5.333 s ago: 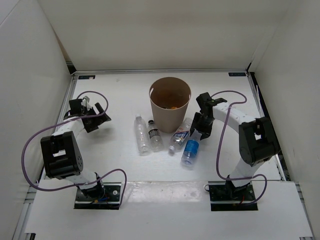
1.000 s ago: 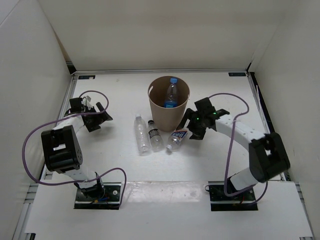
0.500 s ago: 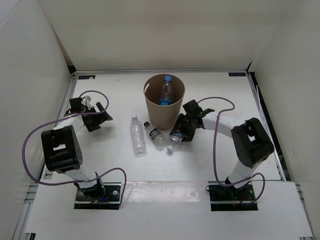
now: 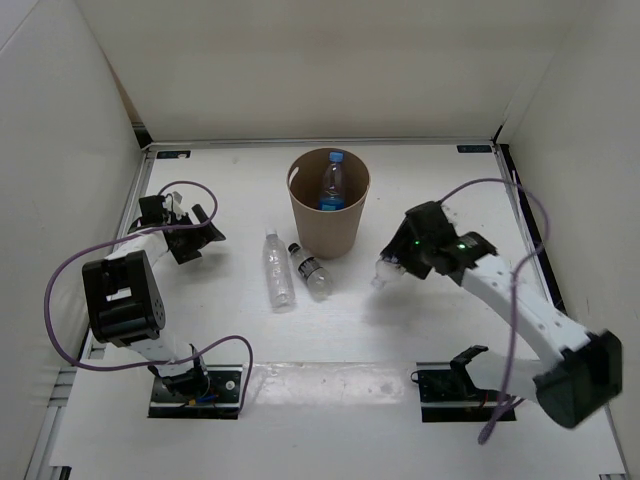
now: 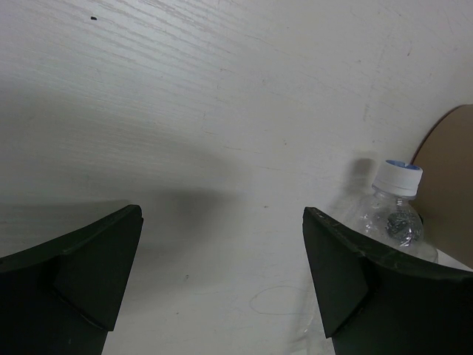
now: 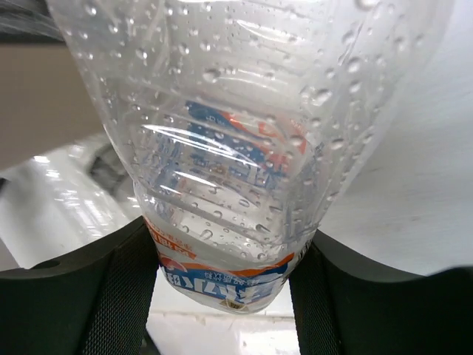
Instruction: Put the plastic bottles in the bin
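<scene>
The bin (image 4: pixel 329 228) stands upright at the middle of the desk (image 4: pixel 230 180), toward its 12 o'clock edge in the top view. A blue-capped bottle (image 4: pixel 331 187) is inside it, cap up, leaning toward the far wall of the bin. Two more bottles lie on the desk at about 7 o'clock from the bin. The black-capped bottle (image 4: pixel 312 272) is the nearer one, with its cap toward the bin's base. The clear bottle (image 4: pixel 275 272) lies just beside it on the 9 o'clock side, its cap pointing to 12 o'clock, with a narrow gap between the two. At about 4 o'clock from the bin, well apart from it, the right gripper (image 4: pixel 398 262) has its jaws pinching a labelled bottle (image 4: pixel 384 274) across the body. The pale cap end sticks out toward 8 o'clock. In the right wrist view the dark fingers (image 6: pixel 111 310) press both sides of the wet, transparent body at its blue, orange and white label. This bottle is held clear of the desk. The left gripper (image 4: pixel 203 230) sits at 9 o'clock from the bin, near the desk's left edge, its jaws spread wide around nothing, and its camera looks toward the clear bottle's white cap and the bin's edge.
</scene>
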You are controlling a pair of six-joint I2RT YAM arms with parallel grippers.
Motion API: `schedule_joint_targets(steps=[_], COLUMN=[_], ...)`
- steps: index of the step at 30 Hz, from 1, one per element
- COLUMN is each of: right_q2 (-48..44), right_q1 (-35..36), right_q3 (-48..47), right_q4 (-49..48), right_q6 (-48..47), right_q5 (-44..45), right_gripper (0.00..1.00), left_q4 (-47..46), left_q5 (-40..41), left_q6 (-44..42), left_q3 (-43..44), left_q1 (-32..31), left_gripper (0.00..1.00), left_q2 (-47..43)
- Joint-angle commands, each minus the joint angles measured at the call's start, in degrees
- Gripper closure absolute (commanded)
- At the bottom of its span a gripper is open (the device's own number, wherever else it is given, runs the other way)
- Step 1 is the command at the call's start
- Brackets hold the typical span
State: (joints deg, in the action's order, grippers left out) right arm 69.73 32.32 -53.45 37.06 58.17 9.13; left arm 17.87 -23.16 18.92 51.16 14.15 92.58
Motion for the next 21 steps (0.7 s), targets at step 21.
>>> schedule_joint_targets(steps=[21], right_q2=[16.47], right_q1=[7.23], right_q3=[-51.49], right_q4=[-5.86], right_q6=[-44.28], right_q5=[10.56], right_gripper=[0.84], left_q4=[0.06], left_q5=[-0.31], left_q6=[-0.46], left_q3=[1.84], left_q1=[0.26], left_gripper=[0.0], left_q2=[-0.03])
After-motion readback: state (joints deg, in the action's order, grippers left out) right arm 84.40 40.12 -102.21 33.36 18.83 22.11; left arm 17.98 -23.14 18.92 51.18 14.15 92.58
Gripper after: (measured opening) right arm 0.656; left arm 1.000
